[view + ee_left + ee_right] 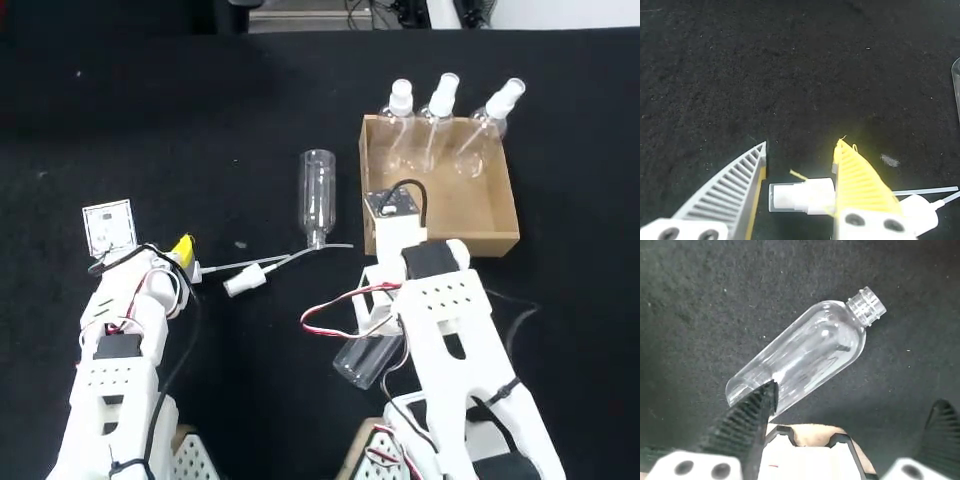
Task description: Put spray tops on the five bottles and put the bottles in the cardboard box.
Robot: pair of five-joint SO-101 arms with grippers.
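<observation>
My left gripper (801,145) stands open low over the black table, and a white spray top (800,196) lies between its grey and yellow fingers. A second spray top (920,207) with its thin tube lies just past the yellow finger. In the high view this gripper (185,258) is at the left. My right gripper (852,400) is open above an uncapped clear bottle (800,360) that lies on its side near one fingertip. Another uncapped bottle (318,195) lies left of the cardboard box (500,235). Three bottles with spray tops (440,110) lean in the box's far side.
A small white card (108,226) is fixed on the left arm near its gripper. The right arm (450,320) stretches from the front edge toward the box's near wall and covers part of the lying bottle (365,360). Red and black cables loop beside it.
</observation>
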